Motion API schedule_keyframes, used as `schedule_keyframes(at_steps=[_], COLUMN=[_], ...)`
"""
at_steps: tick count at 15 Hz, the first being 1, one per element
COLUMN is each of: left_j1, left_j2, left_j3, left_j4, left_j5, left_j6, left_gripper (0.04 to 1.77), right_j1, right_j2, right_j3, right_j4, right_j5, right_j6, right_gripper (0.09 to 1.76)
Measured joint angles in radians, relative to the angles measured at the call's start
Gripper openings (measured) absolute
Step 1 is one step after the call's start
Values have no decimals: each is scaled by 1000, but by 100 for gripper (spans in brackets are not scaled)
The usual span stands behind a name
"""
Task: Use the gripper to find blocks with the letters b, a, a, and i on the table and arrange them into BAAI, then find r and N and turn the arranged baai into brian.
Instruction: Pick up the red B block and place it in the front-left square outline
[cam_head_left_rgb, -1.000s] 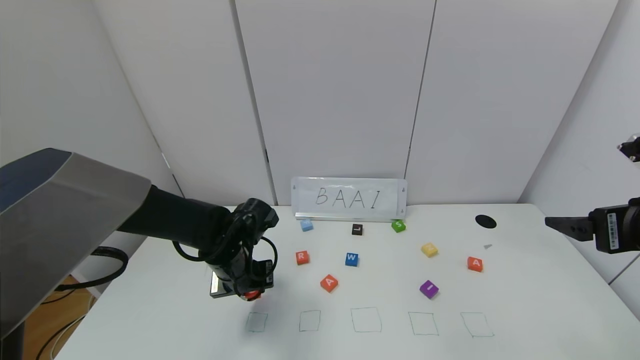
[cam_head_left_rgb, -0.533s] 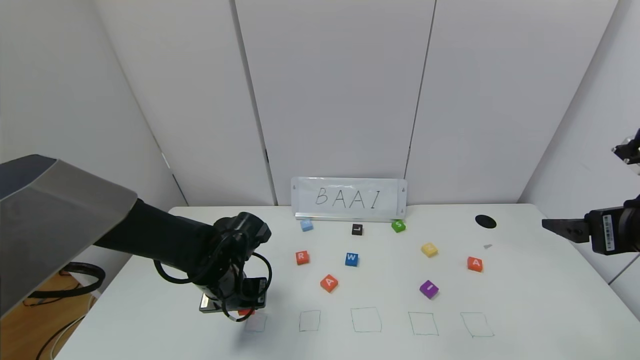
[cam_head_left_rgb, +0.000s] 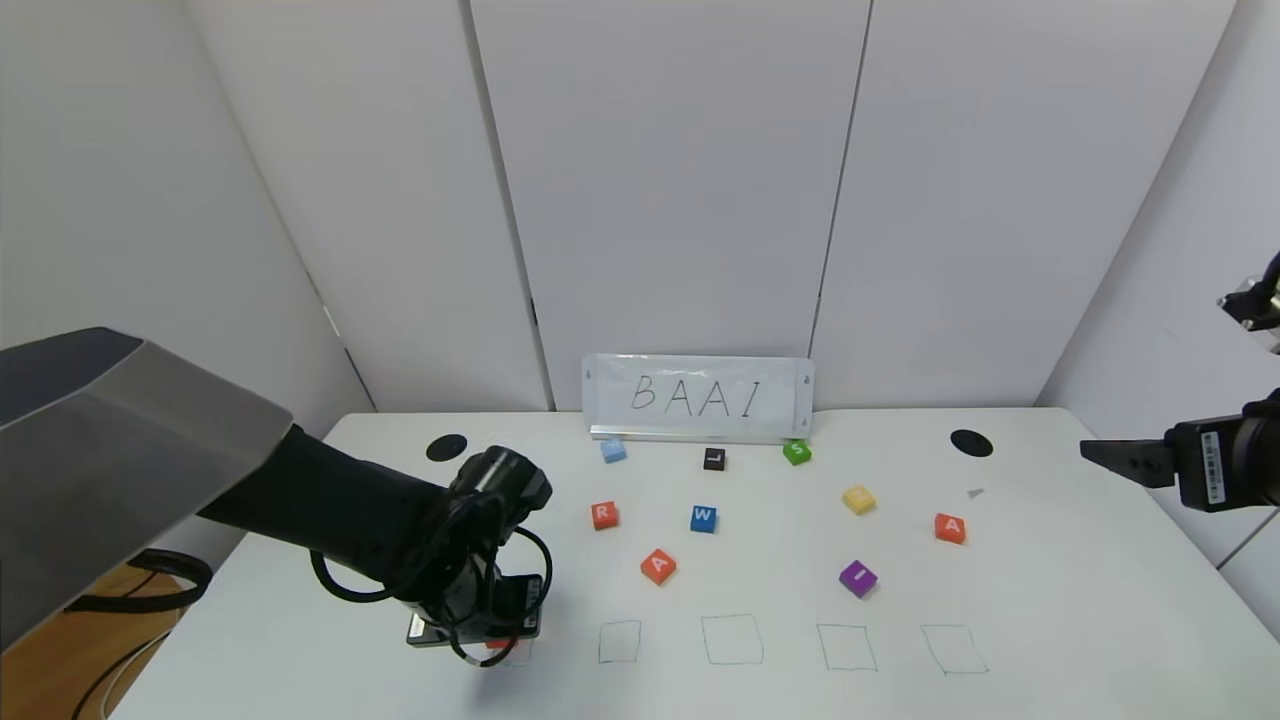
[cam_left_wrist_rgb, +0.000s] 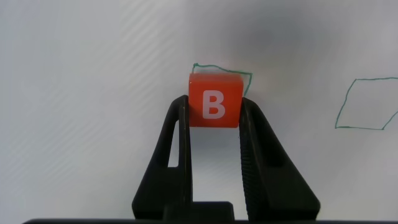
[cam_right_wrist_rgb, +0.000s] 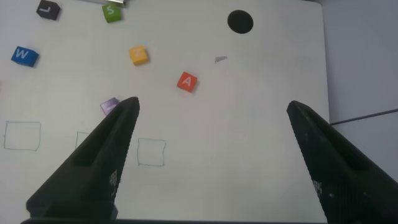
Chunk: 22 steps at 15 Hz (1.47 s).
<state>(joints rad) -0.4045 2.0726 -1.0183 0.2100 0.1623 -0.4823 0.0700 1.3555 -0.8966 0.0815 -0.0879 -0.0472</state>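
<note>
Table with two arms, at the placing of the first letter. The left hand is clamped on the orange-red B block, one finger on each side face, and hangs low over the leftmost green square, whose outline shows just beyond the block. The right hand idles with its fingers spread wide at the table's right edge, above and far from the work.

Risks, in order of consequence. (1) Release while the B block is off-centre: only part of the square is visible past the block, so it could come down on the green line or outside it, probably skewing the row. (2) Letting go before the block touches the table: it may bounce or rotate, and the B would no longer read upright. (3) Opening the fingers unevenly could drag the block sideways. The remaining blocks lie well ahead and to the right of the left hand: R block, one A block, purple I block and the second A block; none is close enough to be knocked.

Change against the earlier frames: the left hand has descended and travelled toward the robot, from behind the leftmost square to directly over it, uncovering the black hole in the table; the right arm has barely drifted.
</note>
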Motion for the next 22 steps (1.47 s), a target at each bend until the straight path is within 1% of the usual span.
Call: schedule_keyframes(at_steps=[9,14,22], left_j1=[-6,-24,-26], left_j2=[23,31,40], left_j3=[1,-3,-7], left_j4=[-3,-5,-6], left_j5=[2,1,3], left_j6=[-27,-53,-54], left_gripper=[50,50,50], right_j1=[0,-1,-1], right_j2=[0,1,1], right_j3=[0,0,0], right_j4=[0,0,0], right_j5=[0,1,0], right_j6=[0,0,0], right_gripper=[171,171,171])
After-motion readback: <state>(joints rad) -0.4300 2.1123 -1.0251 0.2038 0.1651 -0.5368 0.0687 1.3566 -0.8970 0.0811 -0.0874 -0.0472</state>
